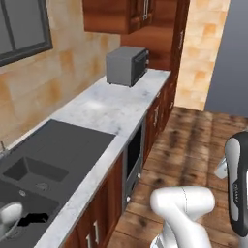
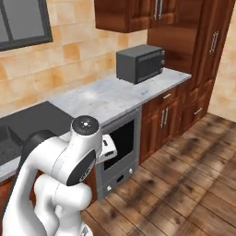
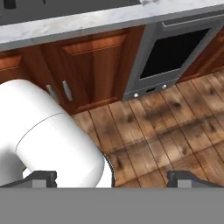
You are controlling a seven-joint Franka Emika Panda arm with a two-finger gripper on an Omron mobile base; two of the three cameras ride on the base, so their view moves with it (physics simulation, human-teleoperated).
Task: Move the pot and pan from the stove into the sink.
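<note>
Your gripper [image 3: 112,177] hangs open and empty above the wood floor [image 3: 175,127], while the pan [image 1: 9,219], rigid, smooth metal best held by its handle, rests inside the sink [image 1: 72,145].

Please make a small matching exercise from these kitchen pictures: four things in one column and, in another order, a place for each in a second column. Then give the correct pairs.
Things:
1. microwave
2. sink
3. built-in oven
4. window

Places:
A. under the marble counter, between wooden cabinet doors
B. on the tiled wall, above the counter
C. on the counter, at its far end
D. set into the counter, at its near end

Pairs: 1-C, 2-D, 3-A, 4-B
</note>
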